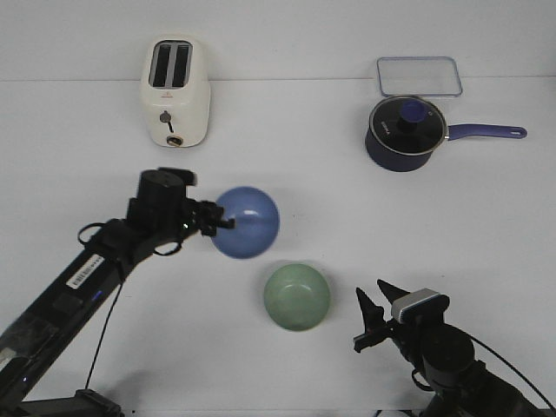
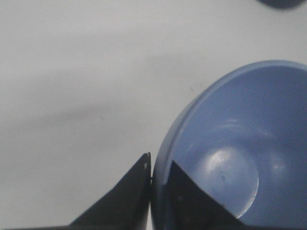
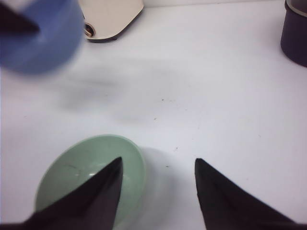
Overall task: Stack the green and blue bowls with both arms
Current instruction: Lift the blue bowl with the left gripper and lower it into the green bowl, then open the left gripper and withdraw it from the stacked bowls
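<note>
My left gripper (image 1: 221, 221) is shut on the rim of the blue bowl (image 1: 249, 222) and holds it raised above the table, up and to the left of the green bowl (image 1: 297, 297). In the left wrist view the blue bowl (image 2: 240, 153) has its rim pinched between my fingertips (image 2: 139, 191). The green bowl rests upright on the table. My right gripper (image 1: 372, 308) is open and empty, just right of the green bowl. In the right wrist view the green bowl (image 3: 79, 167) lies under one of my fingers (image 3: 103, 191), and the blue bowl (image 3: 43, 33) shows blurred beyond it.
A cream toaster (image 1: 175, 91) stands at the back left. A dark navy pot (image 1: 401, 132) with glass lid and long handle stands at the back right, with a clear lidded container (image 1: 419, 76) behind it.
</note>
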You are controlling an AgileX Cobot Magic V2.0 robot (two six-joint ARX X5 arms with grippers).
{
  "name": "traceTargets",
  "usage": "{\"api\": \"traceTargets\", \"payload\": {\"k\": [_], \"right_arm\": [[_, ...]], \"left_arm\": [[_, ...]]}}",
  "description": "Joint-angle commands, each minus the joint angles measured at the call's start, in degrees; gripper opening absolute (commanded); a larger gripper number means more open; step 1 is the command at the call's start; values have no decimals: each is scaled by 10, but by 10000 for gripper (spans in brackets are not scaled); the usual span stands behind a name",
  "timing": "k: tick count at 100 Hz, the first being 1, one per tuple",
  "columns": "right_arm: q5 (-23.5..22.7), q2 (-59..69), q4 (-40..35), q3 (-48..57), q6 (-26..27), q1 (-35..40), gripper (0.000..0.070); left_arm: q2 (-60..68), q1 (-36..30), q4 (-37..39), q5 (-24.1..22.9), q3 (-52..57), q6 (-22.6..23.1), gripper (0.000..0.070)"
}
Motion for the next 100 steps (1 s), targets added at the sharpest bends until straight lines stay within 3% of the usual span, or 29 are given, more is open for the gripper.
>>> {"api": "traceTargets", "payload": {"k": [1,20,44,49,60,65,90,100], "right_arm": [[2,3,7,2,-1,5,306],[2,3,7,2,-11,5,306],[2,3,7,2,-18,5,306],[3,3,7,2,-18,5,306],[4,3,7,2,-18,5,306],[4,3,7,2,-18,5,306],[5,3,7,2,-18,5,307],[4,3,7,2,-18,5,308]], "left_arm": [[5,-61,22,-5,-23,-30,8],[24,-167,82,-43,-90,-69,9],[39,-192,101,-65,-91,-72,22],[39,-192,102,-65,-91,-72,74],[39,-192,105,-65,-91,-72,331],[39,-192,106,-65,-91,-72,399],[-63,-176,97,-67,-90,-33,412],[-141,-161,53,-99,-90,-21,412]]}}
